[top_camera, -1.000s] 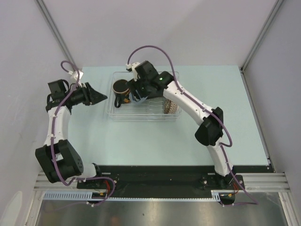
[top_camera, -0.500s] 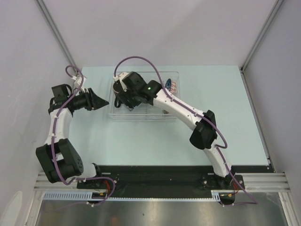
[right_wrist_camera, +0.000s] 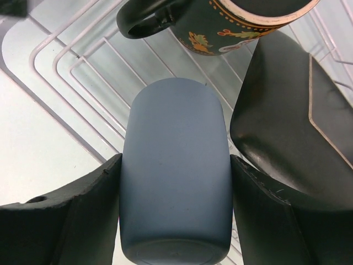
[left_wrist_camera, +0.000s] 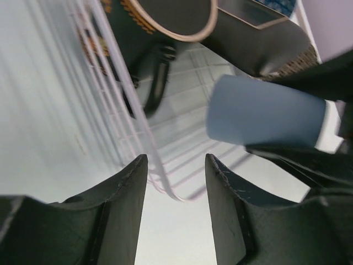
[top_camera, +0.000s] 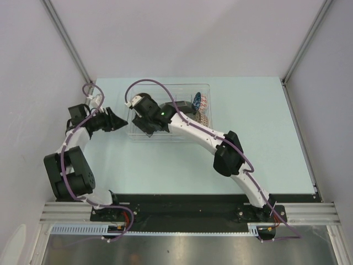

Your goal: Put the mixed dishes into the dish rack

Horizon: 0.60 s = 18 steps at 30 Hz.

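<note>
My right gripper (right_wrist_camera: 175, 165) is shut on the small light-blue cup (right_wrist_camera: 174, 176), one finger on each side, and holds it over the left end of the clear dish rack (right_wrist_camera: 66, 72). Just beyond the cup the dark mug (right_wrist_camera: 220, 22) lies in the rack. The black square plate (right_wrist_camera: 287, 110) stands on edge to its right. In the top view the right gripper (top_camera: 144, 128) is inside the rack (top_camera: 165, 138). The left gripper (top_camera: 122, 122) hangs just outside the rack's left wall. It is open and empty (left_wrist_camera: 176, 165), facing the rack's rim (left_wrist_camera: 132, 105) and the cup (left_wrist_camera: 265, 118).
A blue patterned bowl (top_camera: 197, 100) and a beige patterned bowl (top_camera: 204, 105) stand on edge at the rack's right end. The right arm (top_camera: 220, 146) stretches diagonally across the rack. Grey walls close in the pale green table (top_camera: 265, 127) on three sides.
The right arm has swung left across the rack with the cup in its grip. The left gripper has come closer to the rack's left wall.
</note>
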Each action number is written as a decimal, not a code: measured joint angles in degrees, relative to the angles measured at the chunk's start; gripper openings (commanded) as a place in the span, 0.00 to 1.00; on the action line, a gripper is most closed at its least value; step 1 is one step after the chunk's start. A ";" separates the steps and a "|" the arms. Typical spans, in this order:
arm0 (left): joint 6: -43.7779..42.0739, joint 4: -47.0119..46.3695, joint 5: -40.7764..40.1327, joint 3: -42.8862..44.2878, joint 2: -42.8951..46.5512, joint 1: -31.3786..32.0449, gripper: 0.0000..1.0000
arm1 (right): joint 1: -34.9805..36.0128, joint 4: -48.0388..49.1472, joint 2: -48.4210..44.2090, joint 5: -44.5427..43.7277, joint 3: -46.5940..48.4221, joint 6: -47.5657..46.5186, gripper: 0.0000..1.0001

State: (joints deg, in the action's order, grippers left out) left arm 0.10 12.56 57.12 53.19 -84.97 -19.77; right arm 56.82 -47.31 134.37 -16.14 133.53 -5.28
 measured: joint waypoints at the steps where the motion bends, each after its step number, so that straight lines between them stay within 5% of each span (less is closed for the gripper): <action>1: 0.63 -1.84 -0.79 0.00 -1.14 0.33 0.50 | 0.13 0.09 0.00 -0.39 -0.02 -0.26 0.00; 8: 0.83 -6.29 -7.43 0.83 -8.44 8.13 0.49 | 0.83 1.68 -2.73 -3.06 -4.44 -1.05 0.00; 18: -4.11 0.17 -10.86 1.57 -6.25 11.91 0.46 | 1.14 1.16 -7.04 -4.02 -9.11 -1.46 0.00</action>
State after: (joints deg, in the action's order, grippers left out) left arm -4.01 12.73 46.26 54.76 -91.22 -7.86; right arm 57.95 -46.15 127.33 -20.16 124.42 -6.74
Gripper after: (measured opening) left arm 0.470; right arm 0.723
